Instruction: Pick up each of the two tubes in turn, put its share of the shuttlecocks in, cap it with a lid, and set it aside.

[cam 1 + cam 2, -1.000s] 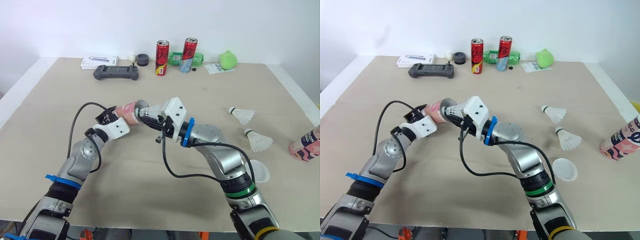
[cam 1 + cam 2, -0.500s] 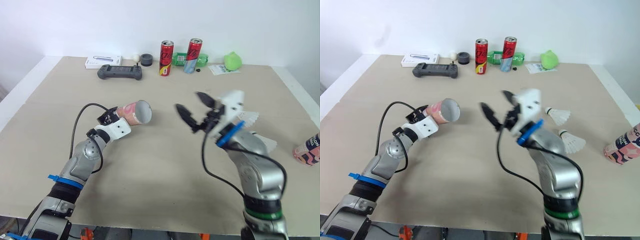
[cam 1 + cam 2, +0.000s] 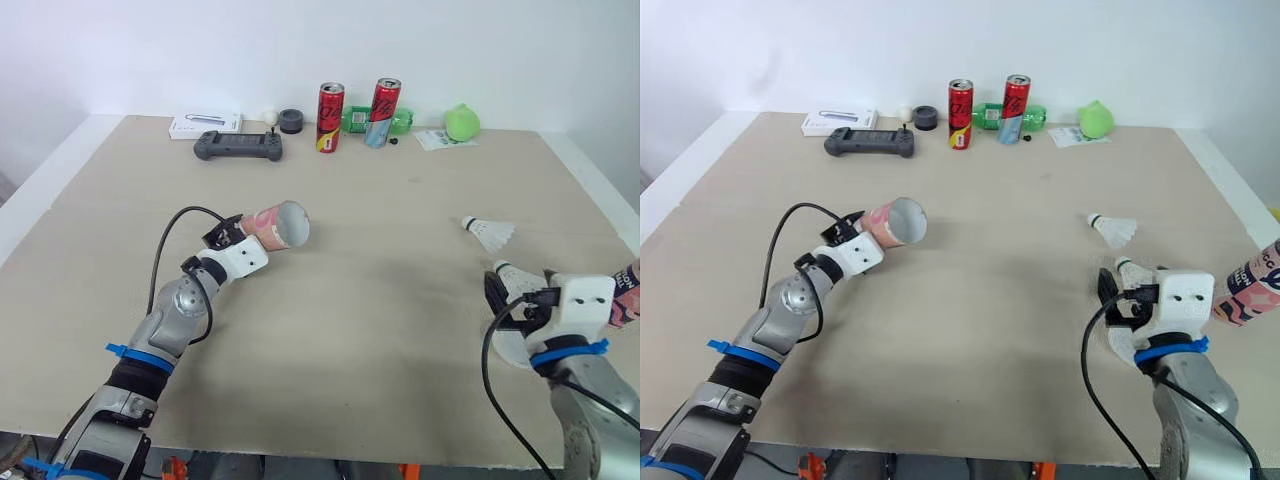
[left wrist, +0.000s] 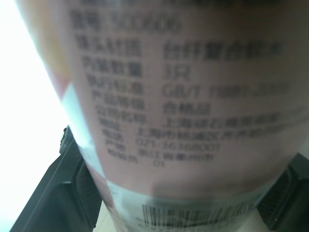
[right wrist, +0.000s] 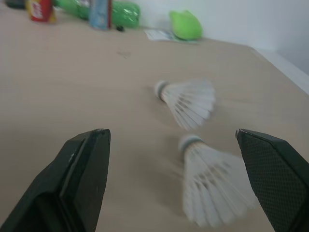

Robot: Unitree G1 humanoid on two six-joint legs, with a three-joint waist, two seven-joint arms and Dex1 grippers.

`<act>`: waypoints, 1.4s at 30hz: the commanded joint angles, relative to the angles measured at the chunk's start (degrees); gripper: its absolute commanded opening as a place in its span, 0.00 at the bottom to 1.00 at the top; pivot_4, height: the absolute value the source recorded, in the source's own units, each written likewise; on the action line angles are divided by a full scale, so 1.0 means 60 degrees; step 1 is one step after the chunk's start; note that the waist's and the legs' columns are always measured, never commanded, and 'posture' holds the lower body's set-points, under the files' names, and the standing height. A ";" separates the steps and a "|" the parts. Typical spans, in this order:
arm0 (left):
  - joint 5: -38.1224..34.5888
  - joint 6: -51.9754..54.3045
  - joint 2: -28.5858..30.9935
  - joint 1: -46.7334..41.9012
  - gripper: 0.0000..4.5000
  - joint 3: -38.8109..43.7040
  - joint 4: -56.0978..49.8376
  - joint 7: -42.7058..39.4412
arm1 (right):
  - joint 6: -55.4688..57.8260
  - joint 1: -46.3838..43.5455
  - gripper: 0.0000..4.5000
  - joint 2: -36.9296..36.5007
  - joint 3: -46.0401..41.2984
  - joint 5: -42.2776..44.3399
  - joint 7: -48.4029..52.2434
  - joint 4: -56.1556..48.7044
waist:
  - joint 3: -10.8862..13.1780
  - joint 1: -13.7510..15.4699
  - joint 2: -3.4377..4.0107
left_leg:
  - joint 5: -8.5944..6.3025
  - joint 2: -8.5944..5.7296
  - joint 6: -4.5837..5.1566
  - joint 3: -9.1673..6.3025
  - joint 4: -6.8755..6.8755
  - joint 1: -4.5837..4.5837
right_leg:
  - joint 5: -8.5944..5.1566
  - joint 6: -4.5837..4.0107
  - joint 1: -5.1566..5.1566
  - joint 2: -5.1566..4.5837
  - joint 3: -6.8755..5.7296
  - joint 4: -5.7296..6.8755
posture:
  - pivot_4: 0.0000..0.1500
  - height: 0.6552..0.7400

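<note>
My left gripper [image 3: 232,247] is shut on a pink tube [image 3: 274,226], held tilted above the table with its open mouth facing right. In the left wrist view the tube's printed label [image 4: 178,106] sits between the two black fingers [image 4: 58,193]. My right gripper [image 5: 170,133] stands open at the front right, empty, just short of the nearer shuttlecock [image 5: 212,179]. A second shuttlecock [image 3: 488,231] lies a little farther back. A white lid [image 3: 512,350] lies under the right wrist. The other pink tube [image 3: 628,288] stands at the table's right edge.
Along the back edge stand two red cans [image 3: 327,116], a green bottle [image 3: 355,119], a green object [image 3: 461,122], a grey controller [image 3: 238,147], a white box [image 3: 205,124] and a small black cap [image 3: 291,120].
My right gripper let go of the shuttlecock at the tube's mouth, opened, and swung right and down to the shuttlecocks at the front right. The left arm has barely moved.
</note>
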 commanded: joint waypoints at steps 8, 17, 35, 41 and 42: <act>-0.0116 -0.0179 -0.0071 -0.0086 0.81 0.0060 -0.0189 0.0025 | 0.0994 -0.0335 0.99 0.0031 -0.0238 0.0276 -0.0561 0.0333 | -0.0001 0.0014 0.0001 | 0.0003 -0.0001 -0.0002 -0.0001 -0.0003 -0.0003 | -0.0003 -0.0005 0.0001 -0.0002 0.0001 -0.0001 | 1.00 1.00; -0.0126 -0.0065 -0.0047 0.0004 0.81 0.0170 -0.0424 0.0075 | 0.1224 -0.1990 0.79 0.0094 0.0003 0.0548 -0.0765 0.2006 | -0.0003 0.0008 0.0005 | 0.0004 -0.0003 -0.0001 0.0001 -0.0003 -0.0004 | 0.0001 -0.0004 0.0001 -0.0002 0.0001 -0.0001 | 1.00 1.00; -0.0138 0.0034 -0.0051 -0.0024 0.81 0.0090 -0.0437 0.0031 | 0.0839 -0.2329 0.01 -0.1377 0.1796 0.3127 0.3397 -0.0001 | 0.0006 -0.0022 0.0023 | 0.0005 -0.0003 0.0000 -0.0001 -0.0004 -0.0004 | 0.0000 0.0002 0.0002 0.0001 0.0004 -0.0001 | 1.00 1.00; -0.0117 -0.0073 -0.0179 -0.0326 0.81 -0.0054 -0.0133 -0.0086 | 0.0754 -0.4700 0.01 -0.1189 0.4434 0.2365 0.3514 0.0251 | 0.0006 -0.0155 0.0017 | 0.0023 0.0010 -0.0011 -0.0009 0.0005 -0.0007 | 0.0020 0.0023 0.0002 0.0021 0.0003 -0.0002 | 1.00 1.00; -0.0114 -0.0080 -0.0189 -0.0354 0.81 -0.0055 -0.0141 -0.0089 | 0.0697 -0.5070 0.01 -0.1141 0.4792 0.2008 0.3423 0.0459 | 0.0006 -0.0156 0.0017 | 0.0026 0.0009 -0.0016 -0.0008 0.0007 -0.0007 | 0.0023 0.0023 0.0002 0.0020 0.0005 -0.0003 | 1.00 1.00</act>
